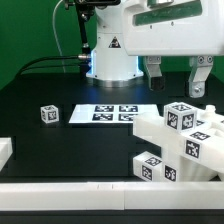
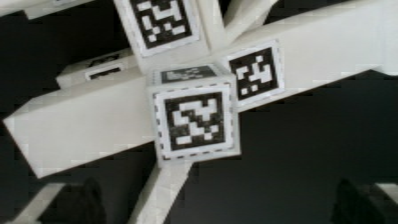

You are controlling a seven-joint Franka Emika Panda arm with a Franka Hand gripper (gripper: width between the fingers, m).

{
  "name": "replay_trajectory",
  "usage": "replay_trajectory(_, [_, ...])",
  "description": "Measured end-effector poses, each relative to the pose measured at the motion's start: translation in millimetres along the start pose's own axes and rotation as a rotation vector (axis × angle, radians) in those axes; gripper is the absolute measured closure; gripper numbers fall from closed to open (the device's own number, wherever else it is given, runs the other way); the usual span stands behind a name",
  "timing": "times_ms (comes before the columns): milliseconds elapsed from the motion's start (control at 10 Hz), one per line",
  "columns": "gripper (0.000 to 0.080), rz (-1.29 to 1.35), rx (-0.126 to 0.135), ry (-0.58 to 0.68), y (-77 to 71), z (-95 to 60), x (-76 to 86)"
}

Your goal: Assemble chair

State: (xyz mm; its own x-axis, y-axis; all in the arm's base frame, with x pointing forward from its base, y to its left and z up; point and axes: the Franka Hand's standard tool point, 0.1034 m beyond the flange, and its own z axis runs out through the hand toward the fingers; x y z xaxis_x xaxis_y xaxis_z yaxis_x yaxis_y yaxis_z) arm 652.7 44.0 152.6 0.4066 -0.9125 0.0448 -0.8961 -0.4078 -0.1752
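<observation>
The hand (image 1: 176, 80) hangs with its two fingers spread wide and nothing between them, just above the cluster of white chair parts (image 1: 185, 140) piled at the exterior view's right side of the black bench (image 1: 50, 85). From where I stand, the parts lie straight below the hand and a little toward the camera.

The wrist view looks down onto a tagged block (image 2: 196, 120) sitting across a long flat white bar (image 2: 214, 100) that runs diagonally through that picture; thinner braces cross beneath it. That bar's long axis is what the fingers would have to straddle, I'd judge, closing across its narrow width.

One loose tagged cube (image 1: 50, 115) sits well apart, toward the exterior view's left, beside the marker board (image 1: 103, 114), which lies flat in the middle of the bench. Another tagged piece (image 1: 155, 168) rests at the front of the cluster, near the plain white edge rail (image 1: 70, 192).
</observation>
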Motion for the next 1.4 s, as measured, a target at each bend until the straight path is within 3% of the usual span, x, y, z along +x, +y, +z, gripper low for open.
replay_trajectory(200, [0.0150, -0.059, 0.005, 0.005, 2.2, 0.1, 2.6])
replay_trajectory(400, [0.0150, -0.172, 0.000, -0.001, 26.2, -4.7, 15.2])
replay_trajectory(600, [0.0150, -0.329, -0.021, -0.017, 52.7, -3.1, 18.2])
replay_trajectory(700, [0.0150, -0.373, -0.014, -0.009, 45.2, -6.3, 18.3])
replay_trajectory(1000, [0.0150, -0.421, -0.013, -0.008, 45.3, -5.9, 19.4])
replay_trajectory(1100, [0.0150, -0.480, 0.019, 0.013, 55.3, -3.3, 27.2])
replay_trajectory(1200, [0.0150, -0.509, 0.037, 0.017, 78.9, -0.7, 34.0])
replay_trajectory(1400, [0.0150, -0.542, 0.031, -0.006, 117.2, 1.0, 43.1])
